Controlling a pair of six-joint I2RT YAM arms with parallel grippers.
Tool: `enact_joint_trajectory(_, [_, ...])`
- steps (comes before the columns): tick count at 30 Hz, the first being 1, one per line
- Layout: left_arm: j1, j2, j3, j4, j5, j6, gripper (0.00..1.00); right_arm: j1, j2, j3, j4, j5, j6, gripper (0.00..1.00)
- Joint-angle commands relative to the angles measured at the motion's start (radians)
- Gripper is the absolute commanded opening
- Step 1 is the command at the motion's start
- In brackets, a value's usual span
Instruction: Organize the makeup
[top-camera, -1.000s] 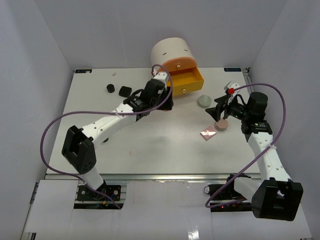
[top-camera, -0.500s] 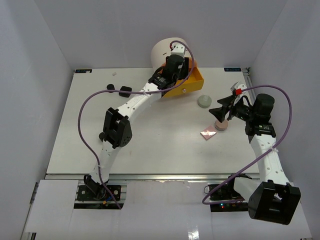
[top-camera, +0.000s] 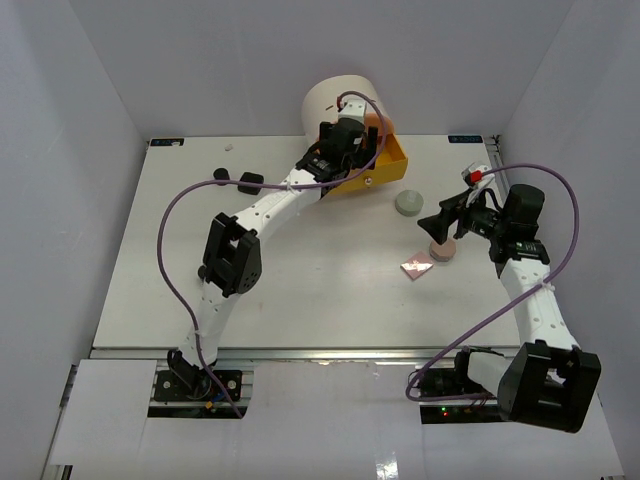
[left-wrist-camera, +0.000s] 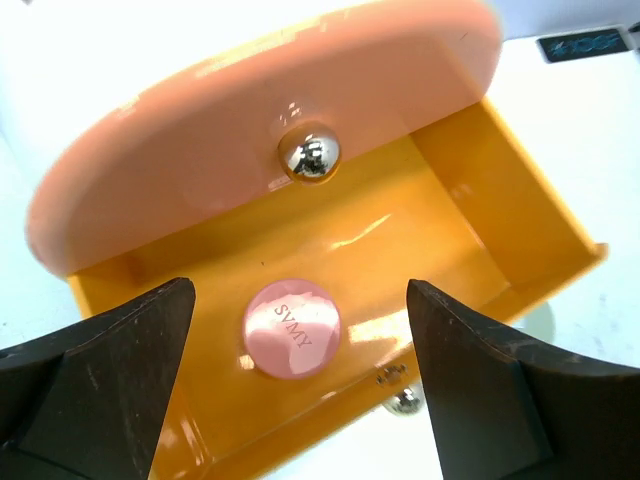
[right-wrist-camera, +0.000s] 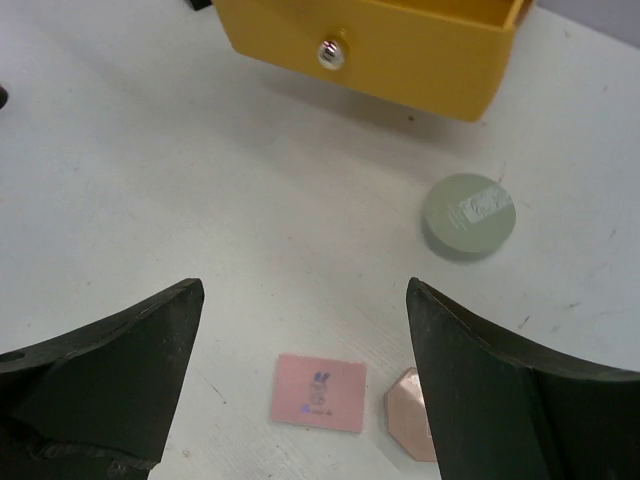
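My left gripper (top-camera: 345, 140) is open and empty over the pulled-out yellow drawer (top-camera: 388, 160). In the left wrist view a pink round compact (left-wrist-camera: 292, 328) lies on the drawer's floor (left-wrist-camera: 420, 230), between my fingers and below them. My right gripper (top-camera: 437, 225) is open and empty above the table. Below it lie a pink square palette (right-wrist-camera: 321, 392) and a tan compact (right-wrist-camera: 412, 428), with a grey-green compact (right-wrist-camera: 469, 215) farther off. In the top view these are the palette (top-camera: 417, 267), the tan compact (top-camera: 443, 251) and the grey-green compact (top-camera: 408, 202).
The cream cylindrical box (top-camera: 335, 100) stands at the back, its orange drawer (left-wrist-camera: 200, 150) shut above the yellow one. Two small black jars (top-camera: 249, 183) (top-camera: 220, 176) sit at the back left. Walls close in the table on three sides.
My left arm has swung from the drawer's left front to above the drawer, and the drawer still sits skewed. My right gripper has shifted slightly and stays open.
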Motion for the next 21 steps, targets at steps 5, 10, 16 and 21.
enact_joint_trajectory(5, [-0.005,-0.391,-0.179,0.019,0.178,0.023,0.98,0.053,0.29,0.252,-0.357,0.498,-0.02,0.91])
enact_joint_trajectory(10, [0.034,-0.665,-0.592,0.026,0.253,0.028,0.98,0.088,0.422,0.256,-0.416,0.698,-0.035,0.9])
enact_joint_trajectory(16, [0.212,-1.077,-1.114,0.046,0.367,-0.013,0.98,0.135,0.469,0.215,-0.403,0.788,-0.024,0.9])
enact_joint_trajectory(21, [0.248,-1.218,-1.302,0.089,0.351,0.009,0.98,0.139,0.52,0.218,-0.39,0.845,-0.021,0.9])
